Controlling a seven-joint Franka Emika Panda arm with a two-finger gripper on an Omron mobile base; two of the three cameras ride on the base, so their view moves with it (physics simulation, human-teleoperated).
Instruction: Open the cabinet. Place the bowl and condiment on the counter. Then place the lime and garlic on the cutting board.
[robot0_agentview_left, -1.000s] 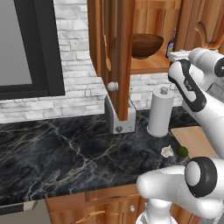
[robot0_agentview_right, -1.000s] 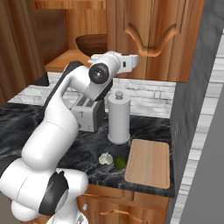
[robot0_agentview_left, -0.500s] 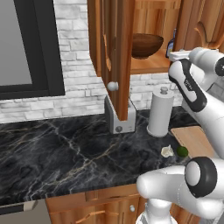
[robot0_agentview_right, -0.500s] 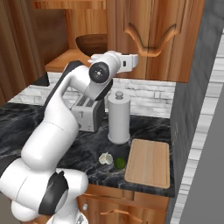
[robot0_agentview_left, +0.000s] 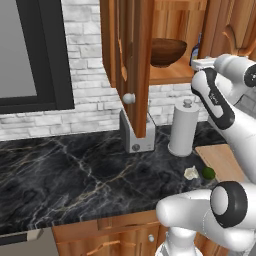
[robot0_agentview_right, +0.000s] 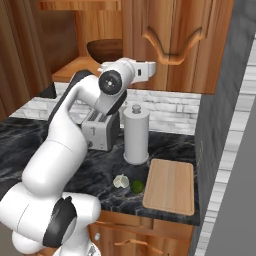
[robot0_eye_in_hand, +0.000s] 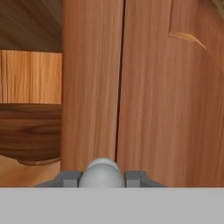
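Now we have our hand pinched snugly on the small round silvery knob of the cabinet's closed right door, a smooth, slippery hold on a stiff hinged panel, beside the wooden bowl on its shelf.

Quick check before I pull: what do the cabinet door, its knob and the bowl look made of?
Cabinet door: reddish-brown wood, visible grain, smooth satin look. Knob: round, silvery, probably metal, with a dull sheen; the gripper sits closed on it. Bowl: darker brown wood, banded grain, slightly glossy.
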